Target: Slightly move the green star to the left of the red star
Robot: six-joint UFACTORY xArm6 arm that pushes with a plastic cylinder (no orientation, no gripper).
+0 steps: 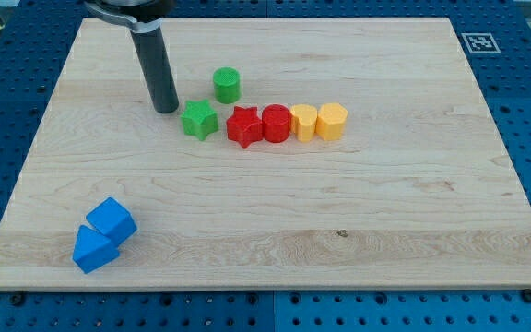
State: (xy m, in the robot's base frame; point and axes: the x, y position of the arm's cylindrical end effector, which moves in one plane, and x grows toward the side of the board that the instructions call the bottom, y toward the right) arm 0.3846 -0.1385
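Camera view only. Green star [199, 120] sits near the board's upper middle, just left of the red star [243, 126], a narrow gap between. My tip [166, 109] stands just left of it, close, contact uncertain; no jaws, just a bare rod. Star looks light, rigid, likely to spin if pushed off-centre. Green cylinder [227, 85] crowds above; wooden board [339, 240] lies open leftward.

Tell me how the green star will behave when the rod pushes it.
The green star sits flat and low, so it will likely slide, not tip. Its points may make it turn. My tip, at its upper left, would likely nudge it toward the red star.
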